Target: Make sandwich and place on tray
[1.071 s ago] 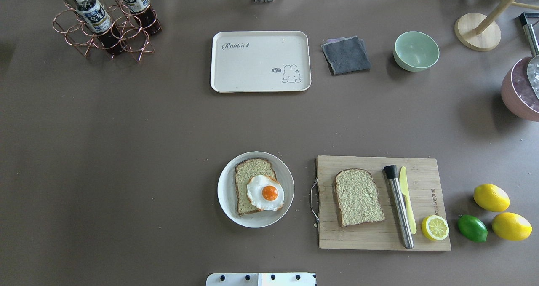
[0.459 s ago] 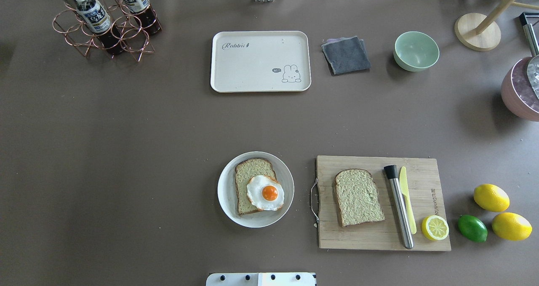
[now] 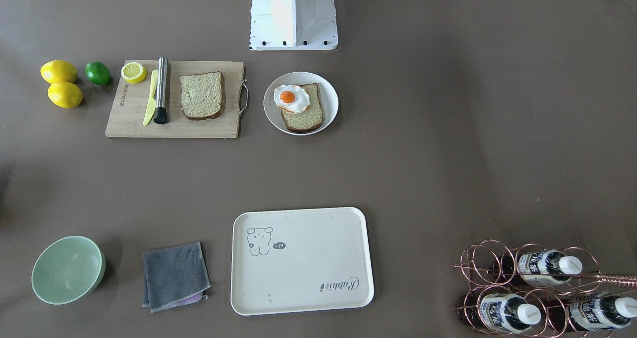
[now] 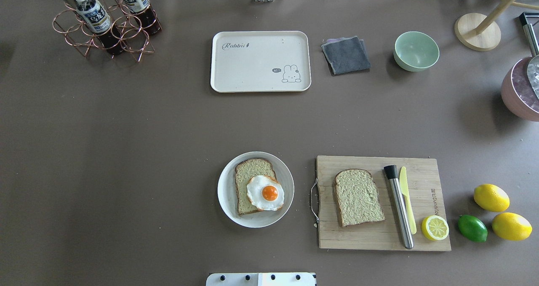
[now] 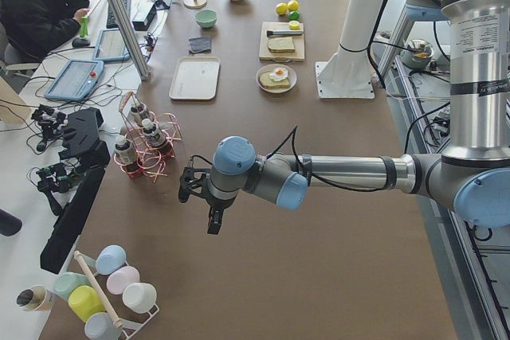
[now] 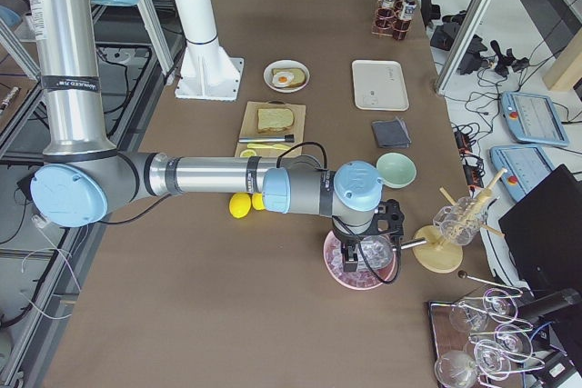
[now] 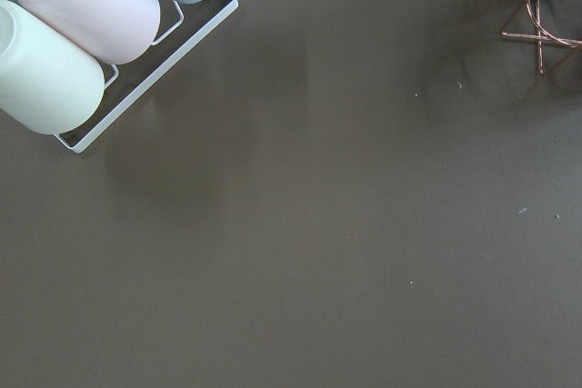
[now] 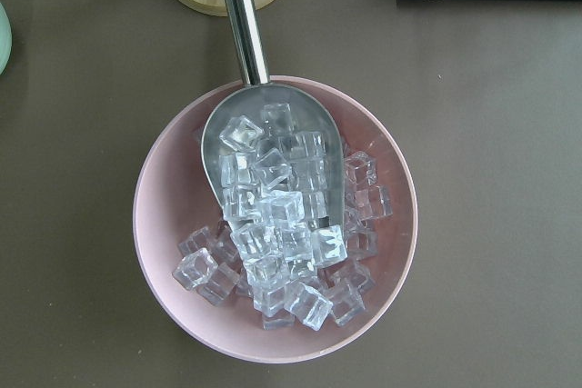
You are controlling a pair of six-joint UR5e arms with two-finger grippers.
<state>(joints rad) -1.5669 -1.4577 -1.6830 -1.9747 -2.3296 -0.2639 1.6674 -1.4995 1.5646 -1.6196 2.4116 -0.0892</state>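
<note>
A bread slice [image 4: 252, 174] with a fried egg [image 4: 265, 192] on top lies on a round white plate [image 4: 225, 193]. A second slice [image 4: 358, 196] lies on the wooden cutting board [image 4: 379, 235]. The cream tray [image 4: 260, 61] sits at the far side, bare; it also shows in the front view [image 3: 301, 261]. My left gripper [image 5: 199, 206] shows only in the exterior left view, over bare table near the bottle rack. My right gripper [image 6: 368, 256] shows only in the exterior right view, above a pink bowl of ice. Both are open.
On the board lie a steel muddler [image 4: 399, 208], a yellow knife [image 4: 406, 197] and a lemon half [image 4: 435, 227]. Two lemons [image 4: 491, 197] and a lime [image 4: 472, 228] lie beside it. A grey cloth [image 4: 346, 55], green bowl [image 4: 416, 51], bottle rack [image 4: 105, 22] and ice bowl [image 8: 273, 224] stand around.
</note>
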